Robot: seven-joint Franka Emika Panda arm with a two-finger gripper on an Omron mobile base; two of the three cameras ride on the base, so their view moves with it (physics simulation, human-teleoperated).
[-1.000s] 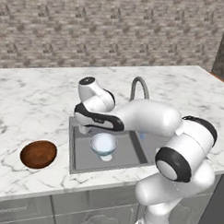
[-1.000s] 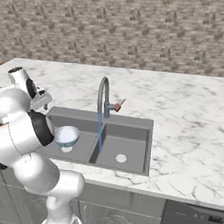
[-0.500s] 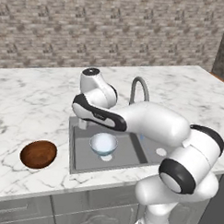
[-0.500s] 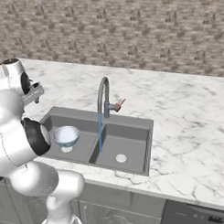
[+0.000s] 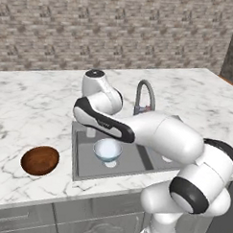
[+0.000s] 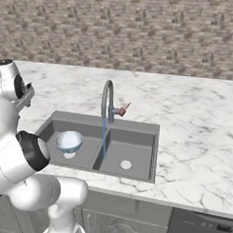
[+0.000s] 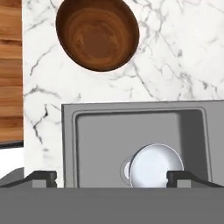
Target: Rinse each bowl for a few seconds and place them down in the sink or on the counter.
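Note:
The pale blue-white bowl (image 5: 107, 150) (image 6: 68, 141) (image 7: 155, 166) stands upright in the left basin of the grey sink (image 5: 135, 160) (image 6: 137, 126) (image 7: 70, 131). On the white marble counter (image 5: 32, 110) (image 7: 166, 65), left of the sink, rests the dark reddish-brown bowl (image 5: 39, 160) (image 7: 97, 34). My gripper (image 7: 111, 177) hangs open and empty above the left basin's edge, looking down on both bowls. In the hand view its fingertips (image 7: 43, 177) stand wide apart. A thin stream of water (image 6: 104, 137) runs from the gooseneck tap (image 5: 144, 93) (image 6: 108, 96).
My own arm (image 5: 151, 132) stretches across the sink in the left base view. A brick wall (image 6: 140, 33) backs the counter. Broad bare marble lies right of the sink (image 6: 198, 140). The counter's front edge and wooden floor (image 7: 11, 65) show beside the brown bowl.
The arm has risen a little and swung its wrist toward the left end of the sink. Both bowls stay where they were, and the gripper stays open.

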